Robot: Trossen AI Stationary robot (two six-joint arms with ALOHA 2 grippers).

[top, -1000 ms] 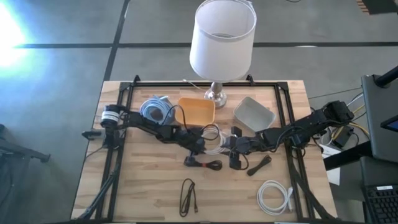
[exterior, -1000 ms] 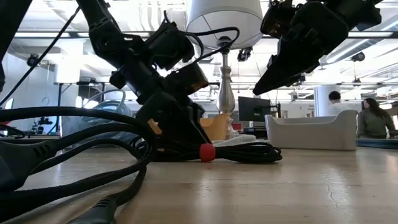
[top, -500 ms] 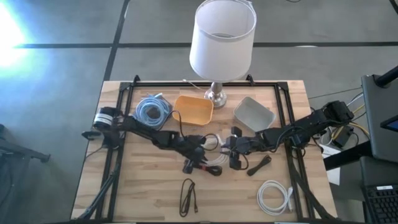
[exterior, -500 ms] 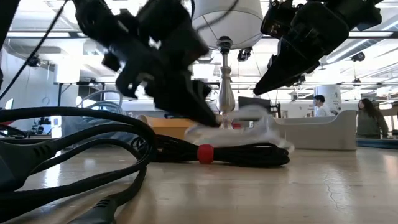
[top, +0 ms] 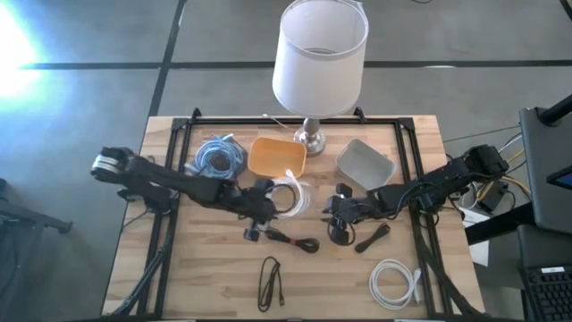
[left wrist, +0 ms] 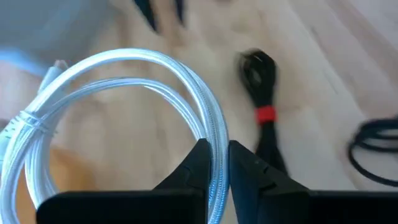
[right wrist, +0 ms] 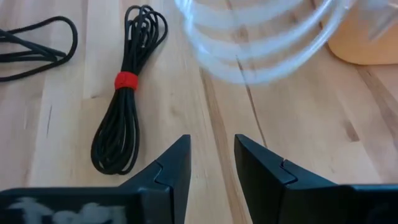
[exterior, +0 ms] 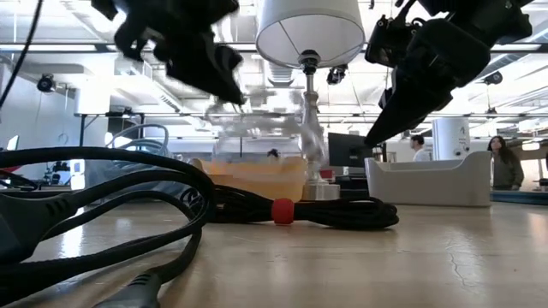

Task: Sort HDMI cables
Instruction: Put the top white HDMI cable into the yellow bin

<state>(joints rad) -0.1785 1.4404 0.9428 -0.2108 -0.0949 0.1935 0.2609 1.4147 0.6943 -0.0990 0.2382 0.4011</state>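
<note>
High view, clock directions from the table centre. The left claw, near the centre, is clamped on a white cable loop; the left wrist view shows its fingers pinched on the strands. A second ago this loop lay flat at the centre among the other cables; it is now lifted clear of the wood and hangs at the near edge of the orange tray at 12 o'clock, so a drop into that tray seems the likely next step. The right claw, just toward 3 o'clock, hovers with its fingers apart and empty above bare wood beside a black bundle with a red tie. A blue coil lies at 10 o'clock, the grey tray at 2, a second white loop at 5, a thin black cable at 6
</note>
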